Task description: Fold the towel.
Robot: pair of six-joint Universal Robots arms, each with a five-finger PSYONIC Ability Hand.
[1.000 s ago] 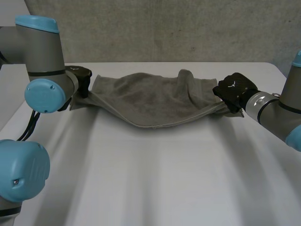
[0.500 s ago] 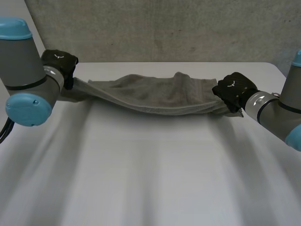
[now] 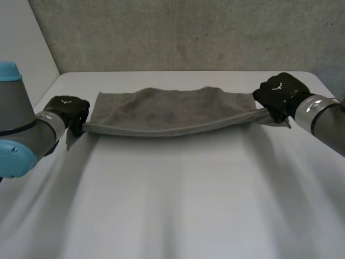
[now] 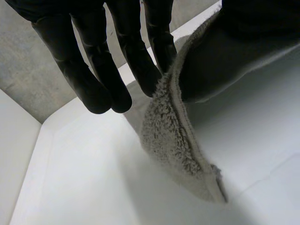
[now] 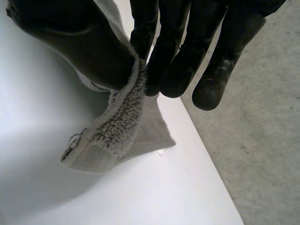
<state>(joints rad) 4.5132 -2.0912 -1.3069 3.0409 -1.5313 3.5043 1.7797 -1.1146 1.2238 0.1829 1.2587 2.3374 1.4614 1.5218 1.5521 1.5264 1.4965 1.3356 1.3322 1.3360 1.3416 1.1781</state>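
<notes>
towel (image 3: pixel 167 110) cloth is pinched at one short end between the thumb and straight fingers (image 4: pixel 140 56) of the left hand (image 3: pixel 67 110), and a loose corner is left hanging below the grip toward the tabletop (image 3: pixel 178 205). the opposite end is pinched in the same way by the right hand (image 3: pixel 280 94), thumb against fingers (image 5: pixel 180 65), and a short tail of hemmed cloth is seen dangling beneath it. between the two grips, the grey towel is held stretched across the far part of the tabletop. its near hem is drawn into a shallow sagging line between the hands, and the rest is spread behind that line toward the back edge; whether that rear part is resting on the surface or is just above it cannot be told. the cloth is judged to be light, soft and limp, with a thick looped pile that should be gripped easily without slipping, but no shape will be kept by it unaided. hold is best taken at the corners or along the hemmed short ends, so that the edges can be kept level and matched when one half is laid over the other.
</notes>
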